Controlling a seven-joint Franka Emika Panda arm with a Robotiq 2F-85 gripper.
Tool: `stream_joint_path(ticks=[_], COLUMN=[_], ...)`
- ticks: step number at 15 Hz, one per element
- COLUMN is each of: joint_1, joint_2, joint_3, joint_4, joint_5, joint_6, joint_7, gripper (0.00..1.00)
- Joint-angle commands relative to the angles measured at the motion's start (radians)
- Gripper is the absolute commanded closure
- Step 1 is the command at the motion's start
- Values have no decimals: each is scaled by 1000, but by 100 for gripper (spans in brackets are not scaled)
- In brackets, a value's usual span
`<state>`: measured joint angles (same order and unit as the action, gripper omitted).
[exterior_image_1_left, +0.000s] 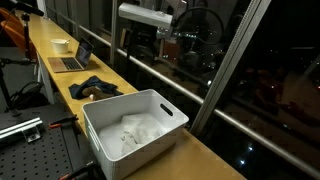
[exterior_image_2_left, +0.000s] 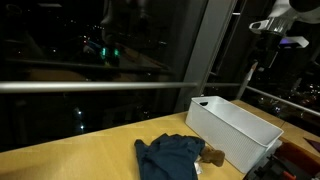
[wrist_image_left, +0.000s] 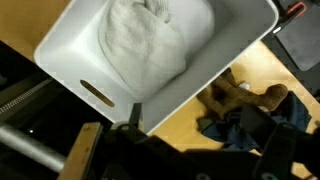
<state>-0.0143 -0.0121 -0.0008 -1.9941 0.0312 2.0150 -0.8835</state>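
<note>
Hovering high over the wooden table (exterior_image_1_left: 205, 158), the gripper (wrist_image_left: 180, 160) has its fingers (wrist_image_left: 86, 150) spread wide apart with nothing between them (the wrist view shows it plainly). Below it, the white cloth (wrist_image_left: 150, 45) lies crumpled inside the white bin (wrist_image_left: 62, 62), which sits on the table. Just beside the bin, outside it, a dark blue garment (exterior_image_2_left: 172, 155) is heaped on the tabletop, with a brown object (wrist_image_left: 262, 98) against it. Farther along, a laptop (exterior_image_1_left: 70, 58) stands open.

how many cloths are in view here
2: a white cloth inside the white bin, and a dark blue cloth on the table beside the bin. Others could be hidden under them.
</note>
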Motion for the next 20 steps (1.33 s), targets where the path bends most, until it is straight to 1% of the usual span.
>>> stream_joint_path(ticks=[1, 3, 5, 7, 9, 14, 18, 20], joint_1=[78, 127, 176, 216, 248, 305, 363, 386], joint_2=[23, 50, 99, 152, 211, 352, 476, 527], joint_3=[70, 119, 164, 199, 225, 259, 266, 270], joint_4=[-30, -39, -35, -15, 10, 86, 187, 232], joint_5=[-17, -68, -142, -214, -263, -343, -426, -441], joint_6=[60, 89, 113, 115, 115, 98, 69, 64], joint_7=[43, 73, 120, 168, 203, 249, 267, 263], gripper=[0, 0, 0, 0, 0, 0, 0, 0])
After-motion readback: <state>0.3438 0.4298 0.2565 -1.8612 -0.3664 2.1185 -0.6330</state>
